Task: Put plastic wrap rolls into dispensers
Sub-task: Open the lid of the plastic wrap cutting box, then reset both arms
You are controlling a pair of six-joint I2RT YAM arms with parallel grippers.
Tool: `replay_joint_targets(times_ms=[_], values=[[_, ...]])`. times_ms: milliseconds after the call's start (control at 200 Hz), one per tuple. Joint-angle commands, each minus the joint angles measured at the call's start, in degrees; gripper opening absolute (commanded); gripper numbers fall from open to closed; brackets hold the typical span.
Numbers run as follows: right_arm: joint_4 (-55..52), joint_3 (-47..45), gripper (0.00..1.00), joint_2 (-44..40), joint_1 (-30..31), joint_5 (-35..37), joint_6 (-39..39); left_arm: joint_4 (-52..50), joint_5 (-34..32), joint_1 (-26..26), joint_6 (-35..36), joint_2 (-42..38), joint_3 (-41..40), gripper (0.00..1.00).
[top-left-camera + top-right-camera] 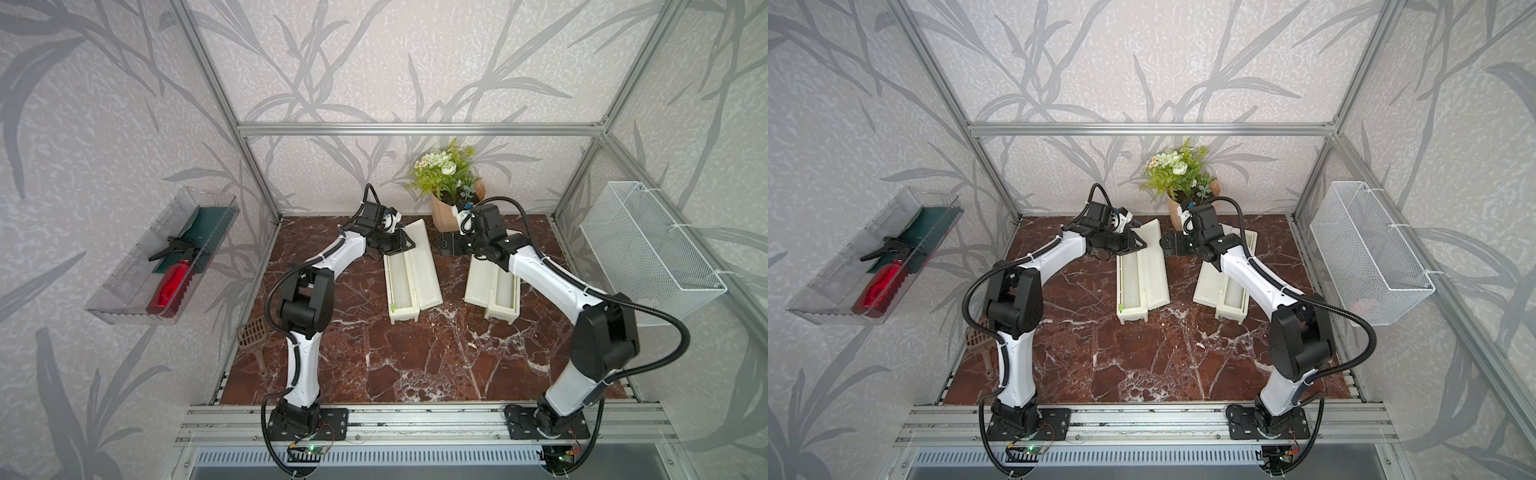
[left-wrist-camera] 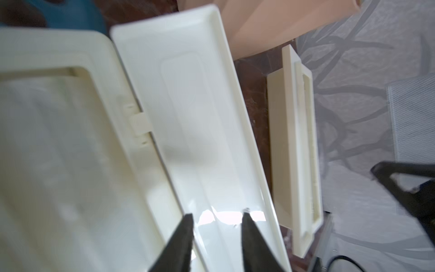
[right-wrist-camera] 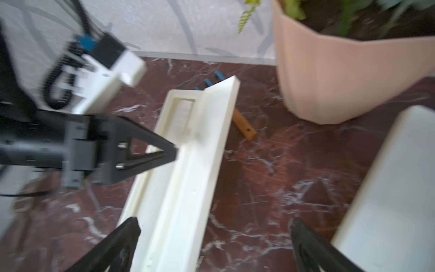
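Two cream dispensers lie open side by side on the marble table in both top views: the left dispenser and the right dispenser. A pale plastic wrap roll rests in the left tray, and another roll in the right tray. My left gripper hovers over the far end of the left dispenser's lid, open with nothing between its fingers. My right gripper hangs wide open between the two boxes, holding nothing.
A potted plant stands at the back, just behind both grippers. A white wire basket hangs on the right wall. A clear bin with a red spray bottle is on the left wall. A brown scoop lies at the table's left edge.
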Motion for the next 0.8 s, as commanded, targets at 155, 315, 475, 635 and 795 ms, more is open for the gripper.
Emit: replay_joint_targets(times_ms=[155,315,475,635,795], values=[[17.24,-23.82,1.0,-13.52,-6.39,22.37,-10.6,10.75,-26.59,6.88,10.54,-25.29,-25.08,0.99],[27.45,-35.25,1.0,-16.21,-12.51,22.75,-9.7,17.33,-35.19,14.65,12.07,-34.29,-39.06,0.99],[38.58,-42.1,1.0,-12.88,-14.25,23.56,-15.0,33.73,-47.72,15.63,19.36,-39.91,-53.51,0.99],[55.54,-48.85,1.0,-8.26,-14.67,20.99,-15.27,52.44,-46.31,16.95,21.16,-35.7,-63.89,0.99],[64.69,-52.0,1.0,-5.41,-14.69,19.29,-15.76,69.33,-42.72,18.07,20.44,-29.18,-69.56,1.0]])
